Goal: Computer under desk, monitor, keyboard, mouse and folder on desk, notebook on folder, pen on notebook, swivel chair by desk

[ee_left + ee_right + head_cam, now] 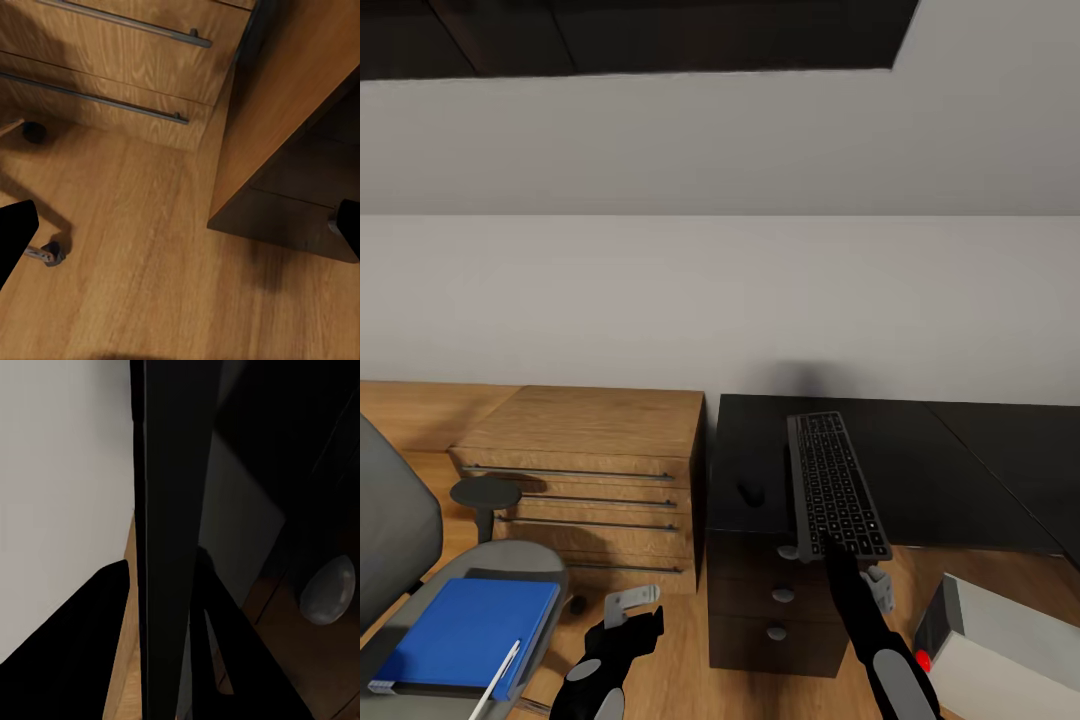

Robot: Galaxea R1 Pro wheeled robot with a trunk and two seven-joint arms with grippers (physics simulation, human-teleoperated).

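Your head view is showing the grey keyboard [837, 486] tilting over the desk [960, 470] edge, your right gripper [838, 560] clamping it; the right wrist view is showing it edge-on. Left gripper [622, 612] is hanging apart.

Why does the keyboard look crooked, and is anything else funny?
The keyboard is tipped up, not flat on the desk; the right gripper is clamped on its near end, which pokes past the desk's front edge. The blue folder and white pen lie on the swivel chair, not on the desk.
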